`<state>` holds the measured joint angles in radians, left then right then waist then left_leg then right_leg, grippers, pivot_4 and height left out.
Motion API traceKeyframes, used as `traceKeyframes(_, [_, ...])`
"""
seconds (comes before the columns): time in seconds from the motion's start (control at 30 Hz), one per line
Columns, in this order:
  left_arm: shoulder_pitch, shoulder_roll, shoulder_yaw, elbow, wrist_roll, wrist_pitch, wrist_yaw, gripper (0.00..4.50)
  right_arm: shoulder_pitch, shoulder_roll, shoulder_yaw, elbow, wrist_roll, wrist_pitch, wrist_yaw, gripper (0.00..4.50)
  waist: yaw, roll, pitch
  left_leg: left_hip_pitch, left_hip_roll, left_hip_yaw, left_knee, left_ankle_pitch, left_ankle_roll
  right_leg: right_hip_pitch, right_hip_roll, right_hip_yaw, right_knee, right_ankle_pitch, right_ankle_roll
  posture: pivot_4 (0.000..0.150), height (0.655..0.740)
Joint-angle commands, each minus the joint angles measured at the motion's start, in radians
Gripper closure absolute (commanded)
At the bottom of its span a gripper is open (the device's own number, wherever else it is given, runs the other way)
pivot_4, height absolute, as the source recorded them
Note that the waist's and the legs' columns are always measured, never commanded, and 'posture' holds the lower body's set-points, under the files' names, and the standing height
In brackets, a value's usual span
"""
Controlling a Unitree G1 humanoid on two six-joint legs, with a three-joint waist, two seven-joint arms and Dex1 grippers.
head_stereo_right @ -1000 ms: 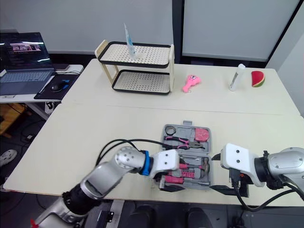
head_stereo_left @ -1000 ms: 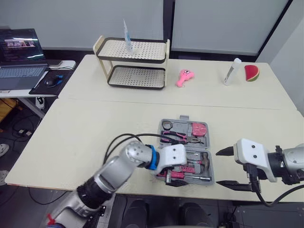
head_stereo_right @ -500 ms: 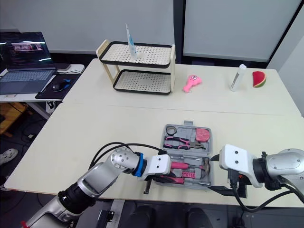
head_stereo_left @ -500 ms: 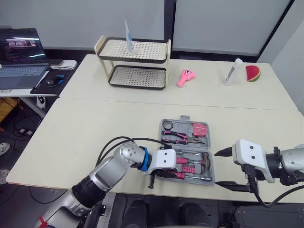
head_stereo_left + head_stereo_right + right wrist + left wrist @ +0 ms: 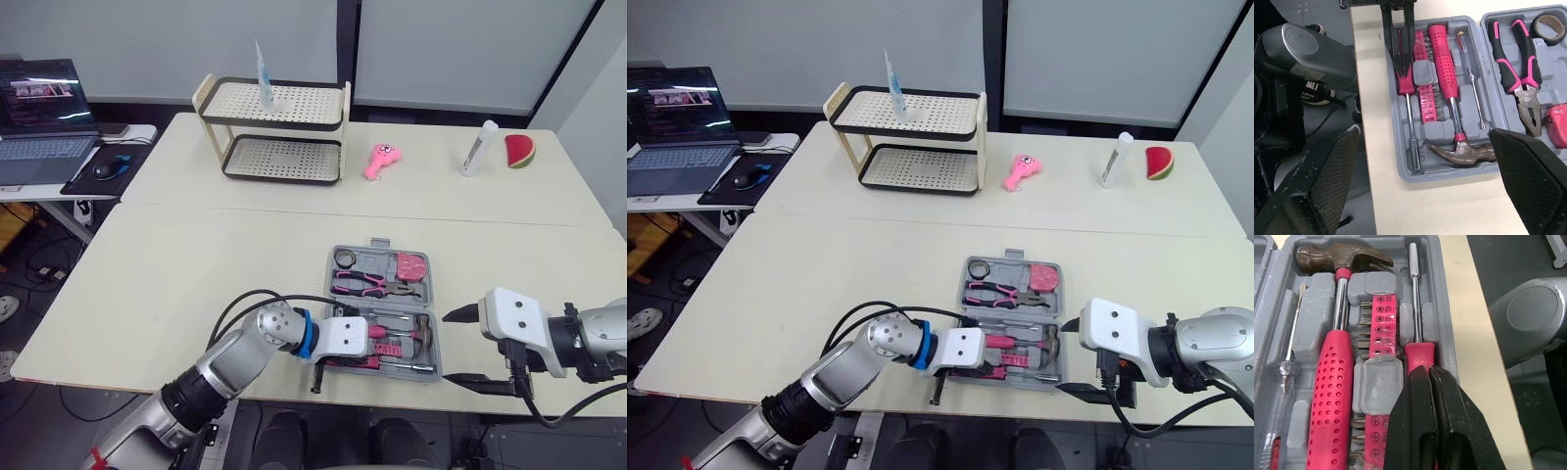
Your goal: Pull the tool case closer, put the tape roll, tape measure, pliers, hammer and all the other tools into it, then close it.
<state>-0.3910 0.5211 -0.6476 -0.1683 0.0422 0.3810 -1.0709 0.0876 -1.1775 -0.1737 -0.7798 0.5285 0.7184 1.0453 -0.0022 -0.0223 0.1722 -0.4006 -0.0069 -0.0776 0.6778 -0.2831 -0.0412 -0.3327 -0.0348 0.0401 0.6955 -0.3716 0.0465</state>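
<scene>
The left arm reaches in low from the robot's left, bent at the elbow, and brings the left gripper (image 5: 1429, 369) over the near left corner of the tool case (image 5: 383, 247). Its 2 black fingers are pressed together, tips resting on the pink handle of the bit driver (image 5: 1414, 298) rather than clamped around it. The right arm lies along the front edge of the table (image 5: 196, 274), just to the right of the case, with the right gripper (image 5: 454, 348) pointing toward the case and its 2 fingers spread wide, holding nothing. The case lies opened flat near the table's front edge, between the 2 grippers, with its 2 grey halves side by side, 1 near and 1 far. In the near half the hammer (image 5: 1444, 54) sits in its moulded slot with its pink handle toward the left gripper and its dark head toward the right. A strip of bits (image 5: 1374, 328) lies between the hammer and the bit driver, and a thin screwdriver (image 5: 1471, 83) lies on the hammer's other side. In the far half the pliers (image 5: 1515, 63) with pink and black grips lie across the middle, the tape roll (image 5: 1550, 24) sits in the left corner, and the pink tape measure (image 5: 409, 264) sits in the right corner.
</scene>
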Motion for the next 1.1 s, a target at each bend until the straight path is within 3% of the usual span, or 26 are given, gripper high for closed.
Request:
traceKeyframes(0.03, [0.032, 0.01, 0.102, -0.047, -0.077, 0.014, -0.001, 4.47, -0.018, 0.012, -0.026, -0.005, -0.001, -0.028, -0.006, 0.0, -0.001, 0.0, 0.0, 0.0, 0.0, 0.0, 0.0, 0.0, 0.0, 0.0, 0.0, 0.0, 0.0, 0.0, 0.0, 0.15, 0.74])
traceKeyframes(0.23, [0.053, 0.073, 0.389, -0.083, -0.227, -0.006, 0.013, 4.47, -0.049, 0.095, -0.009, 0.137, -0.104, -0.132, -0.089, 0.0, -0.001, 0.0, 0.0, 0.0, 0.0, 0.0, 0.0, 0.0, 0.0, 0.0, 0.0, 0.0, 0.0, 0.0, 0.0, 0.15, 0.74])
traceKeyframes(0.37, [0.053, 0.102, 0.469, 0.079, -0.212, -0.126, 0.029, 4.5, -0.092, 0.136, 0.064, 0.272, -0.195, -0.213, -0.111, 1.01, -0.002, 0.0, 0.0, 0.001, 0.0, 0.001, 0.0, 0.0, 0.0, -0.001, 0.0, -0.001, 0.0, 0.0, 0.0, 0.15, 0.74])
traceKeyframes(0.47, [0.041, 0.1, 0.476, 0.209, -0.182, -0.235, 0.028, 4.5, -0.119, 0.145, 0.131, 0.356, -0.275, -0.276, -0.114, 1.98, -0.003, 0.0, 0.0, 0.0, 0.0, 0.001, 0.0, 0.0, 0.0, -0.002, -0.001, -0.001, 0.0, 0.0, 0.0, 0.15, 0.74])
traceKeyframes(0.53, [0.021, 0.089, 0.46, 0.302, -0.155, -0.311, 0.032, 4.5, -0.151, 0.162, 0.194, 0.428, -0.35, -0.32, -0.135, 2.41, -0.003, 0.0, 0.0, 0.0, 0.0, 0.001, 0.0, 0.0, 0.0, -0.002, -0.001, -0.001, 0.0, 0.0, 0.0, 0.15, 0.74])
traceKeyframes(0.63, [-0.012, 0.045, 0.435, 0.415, -0.118, -0.387, 0.053, 4.5, -0.187, 0.187, 0.277, 0.537, -0.457, -0.373, -0.165, 2.83, -0.002, 0.0, 0.0, 0.001, -0.001, 0.002, 0.0, 0.0, 0.0, -0.002, -0.001, -0.001, 0.001, 0.0, 0.0, 0.15, 0.74])
traceKeyframes(1.03, [-0.061, -0.061, 0.372, 0.595, -0.029, -0.504, 0.086, 4.5, -0.253, 0.313, 0.379, 0.673, -0.552, -0.426, -0.165, 4.48, -0.009, 0.0, 0.0, 0.0, 0.0, 0.003, 0.0, 0.0, 0.0, -0.004, -0.001, -0.001, 0.002, 0.0, 0.0, 0.15, 0.74])
traceKeyframes(1.1, [-0.07, -0.073, 0.367, 0.614, -0.022, -0.515, 0.09, 4.5, -0.261, 0.33, 0.391, 0.698, -0.564, -0.439, -0.167, 4.49, -0.01, 0.0, 0.0, 0.0, 0.0, 0.003, 0.0, 0.0, 0.0, -0.004, -0.001, -0.001, 0.002, 0.0, 0.0, 0.15, 0.74])
